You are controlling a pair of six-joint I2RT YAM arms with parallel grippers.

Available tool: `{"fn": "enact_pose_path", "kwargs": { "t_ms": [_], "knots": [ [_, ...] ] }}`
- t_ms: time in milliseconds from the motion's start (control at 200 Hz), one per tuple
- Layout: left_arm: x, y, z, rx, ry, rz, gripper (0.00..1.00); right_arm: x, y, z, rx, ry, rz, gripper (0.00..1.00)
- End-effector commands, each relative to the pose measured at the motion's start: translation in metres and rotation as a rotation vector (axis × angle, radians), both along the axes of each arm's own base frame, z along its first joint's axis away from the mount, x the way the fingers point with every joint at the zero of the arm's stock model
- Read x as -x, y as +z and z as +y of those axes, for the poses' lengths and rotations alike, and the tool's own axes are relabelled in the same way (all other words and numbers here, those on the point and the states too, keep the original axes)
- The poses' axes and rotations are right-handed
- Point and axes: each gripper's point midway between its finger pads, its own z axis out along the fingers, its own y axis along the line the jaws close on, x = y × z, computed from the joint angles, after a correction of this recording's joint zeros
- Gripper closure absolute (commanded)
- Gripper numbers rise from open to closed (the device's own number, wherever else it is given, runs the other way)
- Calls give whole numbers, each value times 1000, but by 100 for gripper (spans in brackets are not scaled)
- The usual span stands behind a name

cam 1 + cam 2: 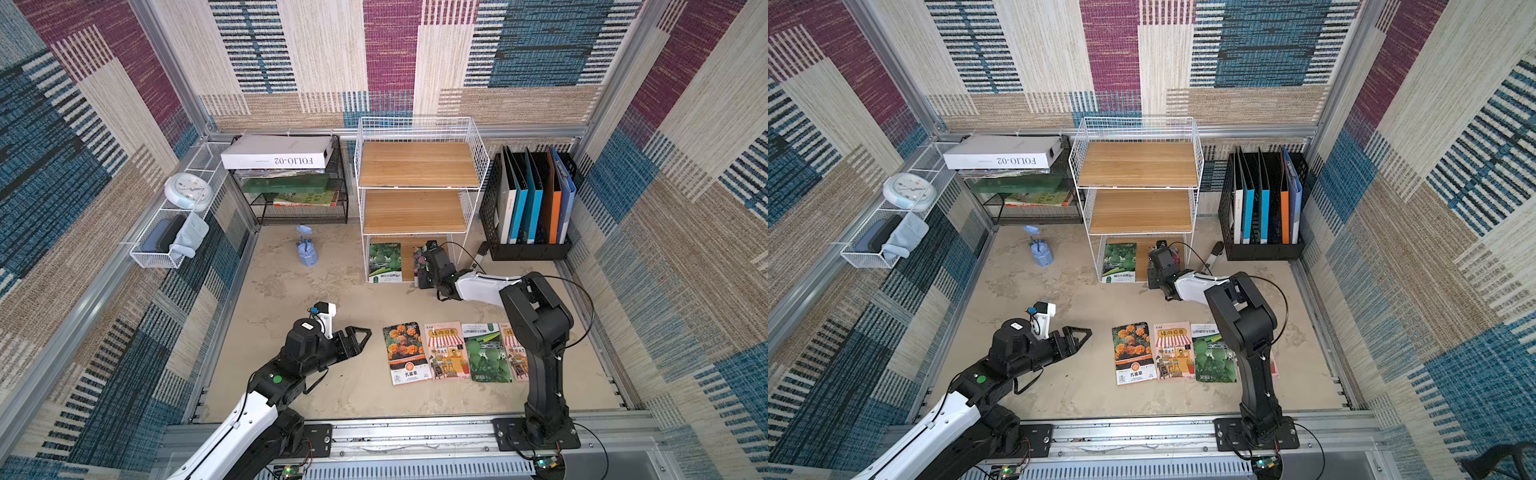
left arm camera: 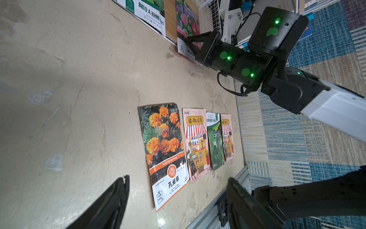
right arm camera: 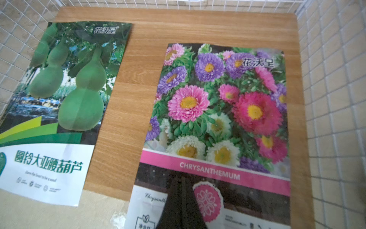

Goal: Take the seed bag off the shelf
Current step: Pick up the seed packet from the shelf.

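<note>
Seed bag (image 3: 217, 111) lies front-to-back on shelf (image 1: 417, 166) — label end seemingly outward.

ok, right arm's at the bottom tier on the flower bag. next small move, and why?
Probably draw the right gripper back toward the robot, staying low. Its shut tips sit on the near end of the chrysanthemum bag, which overhangs the shelf's bottom board; whether they pinch or just press it is unclear.

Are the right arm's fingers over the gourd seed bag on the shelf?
No, the right arm's fingers sit over the chrysanthemum seed bag; the gourd seed bag lies beside it.
</note>
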Motion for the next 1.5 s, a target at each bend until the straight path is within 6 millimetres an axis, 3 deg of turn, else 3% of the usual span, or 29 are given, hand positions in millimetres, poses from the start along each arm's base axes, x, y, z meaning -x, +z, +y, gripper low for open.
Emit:
{"fn": "enact_pose_path", "kwargs": {
  "t_ms": [0, 195, 341, 566, 842, 1498],
  "knots": [
    [0, 3, 1, -7, -1, -11, 19, -2, 15, -4, 36, -3, -31, 100],
    [-1, 11, 2, -5, 5, -30, 19, 0, 51, -3, 58, 35, -105, 100],
    [0, 17, 2, -2, 3, -45, 19, 21, 55, -3, 125, 101, -104, 76],
    [1, 12, 2, 5, 3, -28, 19, 57, 35, -11, 347, 293, -81, 55],
    [-2, 12, -3, 30, -3, -23, 19, 59, 44, -24, 553, 413, -168, 21],
    [-12, 9, -8, 28, -3, -6, 19, 40, 2, -22, 783, 487, -197, 21]
  ]
}}
